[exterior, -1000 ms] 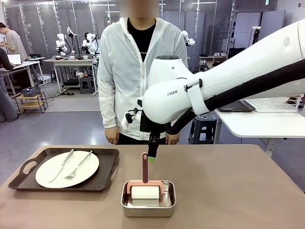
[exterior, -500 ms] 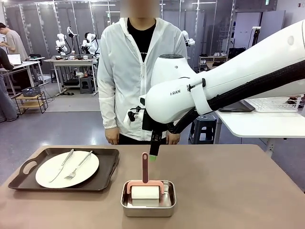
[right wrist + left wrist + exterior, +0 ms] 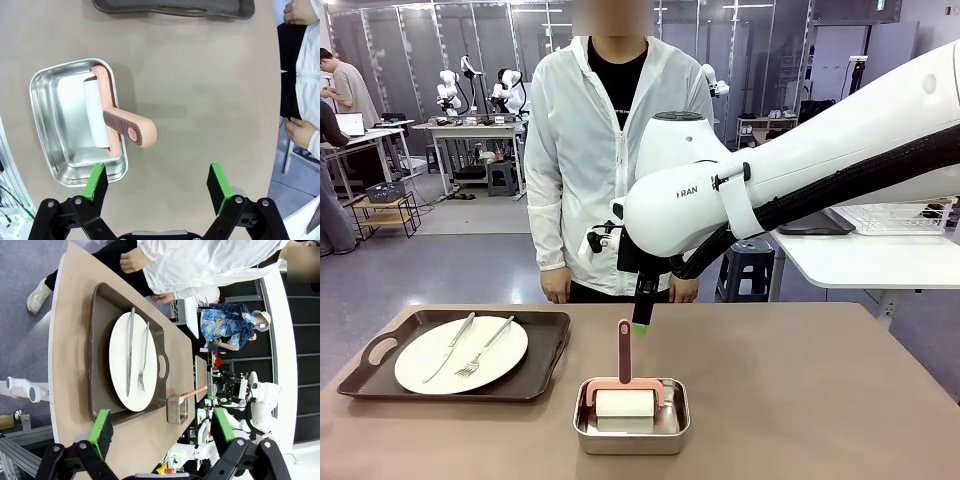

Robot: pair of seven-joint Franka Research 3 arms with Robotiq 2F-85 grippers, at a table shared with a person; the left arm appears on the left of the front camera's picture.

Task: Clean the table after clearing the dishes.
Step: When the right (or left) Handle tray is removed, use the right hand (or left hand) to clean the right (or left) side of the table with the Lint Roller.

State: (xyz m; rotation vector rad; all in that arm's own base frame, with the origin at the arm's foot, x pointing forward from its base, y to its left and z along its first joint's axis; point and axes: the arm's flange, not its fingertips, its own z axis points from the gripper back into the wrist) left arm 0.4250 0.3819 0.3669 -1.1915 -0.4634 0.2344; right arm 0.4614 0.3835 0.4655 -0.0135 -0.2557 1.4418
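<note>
On the taupe table, at 6 o'clock near the front edge: steel pan holding pink roller, handle up. Just above the handle tip, at 12 o'clock: right gripper, jaws wide apart, touching nothing. At 10 o'clock from the pan: dark tray carrying white plate with knife and fork side by side. High up, off to the left of the tray: left gripper, jaws likewise spread, empty. At 12 o'clock, behind the far edge: person standing.
</note>
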